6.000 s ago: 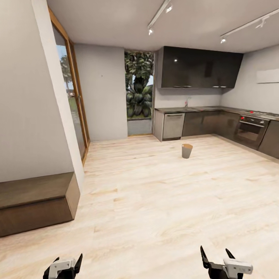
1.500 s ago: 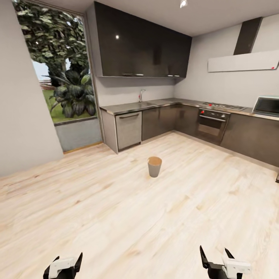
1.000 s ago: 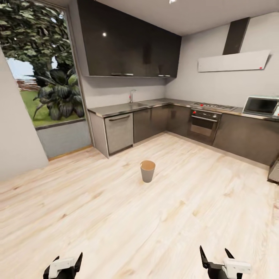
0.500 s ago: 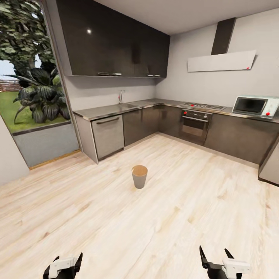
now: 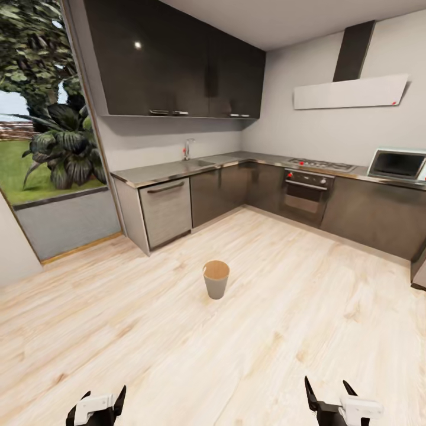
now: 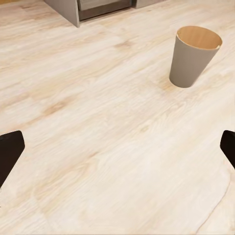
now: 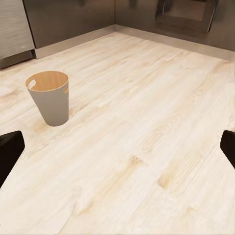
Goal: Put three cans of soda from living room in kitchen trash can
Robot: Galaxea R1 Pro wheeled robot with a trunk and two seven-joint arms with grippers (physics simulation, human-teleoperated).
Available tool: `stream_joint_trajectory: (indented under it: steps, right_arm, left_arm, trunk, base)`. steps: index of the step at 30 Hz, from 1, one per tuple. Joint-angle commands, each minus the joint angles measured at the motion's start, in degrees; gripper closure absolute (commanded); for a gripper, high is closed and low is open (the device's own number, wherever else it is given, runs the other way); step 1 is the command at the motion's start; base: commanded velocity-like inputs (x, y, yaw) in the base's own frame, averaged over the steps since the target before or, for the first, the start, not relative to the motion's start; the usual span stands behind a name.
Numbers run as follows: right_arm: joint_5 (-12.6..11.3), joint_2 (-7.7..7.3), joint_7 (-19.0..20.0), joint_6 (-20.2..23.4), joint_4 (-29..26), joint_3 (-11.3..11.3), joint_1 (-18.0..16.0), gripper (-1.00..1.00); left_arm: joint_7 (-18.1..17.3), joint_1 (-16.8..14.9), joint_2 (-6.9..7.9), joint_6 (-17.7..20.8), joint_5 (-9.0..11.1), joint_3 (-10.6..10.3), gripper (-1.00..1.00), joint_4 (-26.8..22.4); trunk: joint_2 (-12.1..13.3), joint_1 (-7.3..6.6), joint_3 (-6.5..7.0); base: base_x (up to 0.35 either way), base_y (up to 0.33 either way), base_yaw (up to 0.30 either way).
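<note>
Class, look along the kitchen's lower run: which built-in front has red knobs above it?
The black oven under the hob. The steel-fronted unit by the window has only a bar handle; the dark grey cabinet doors are plain.

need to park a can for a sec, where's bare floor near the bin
Bare wood floor rings the bin on every side: the widest patch lies between it and both open claws, left and right. Behind it, the floor narrows toward the cabinets and oven.
</note>
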Motion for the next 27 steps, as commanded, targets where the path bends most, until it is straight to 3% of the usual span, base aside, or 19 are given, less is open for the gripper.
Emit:
stream_joint_trajectory:
  steps: [1, 27]
  right_arm:
    - [0.00, 0.00, -0.01, 0.00, 0.02, 0.00, 0.00, -1.00]
    - [0.37, -0.01, -0.04, 0.00, 1.05, 0.01, 0.00, -1.00]
  left_arm:
    - [0.00, 0.00, 0.00, 0.00, 0.00, 0.00, -1.00, 0.01]
    - [0.08, -0.01, 0.00, 0.00, 0.00, 0.00, -1.00, -0.03]
  trunk:
    - [0.00, 0.00, 0.02]
    - [0.00, 0.00, 0.12]
  base:
    - [0.323, 0.000, 0.188]
    - [0.323, 0.000, 0.223]
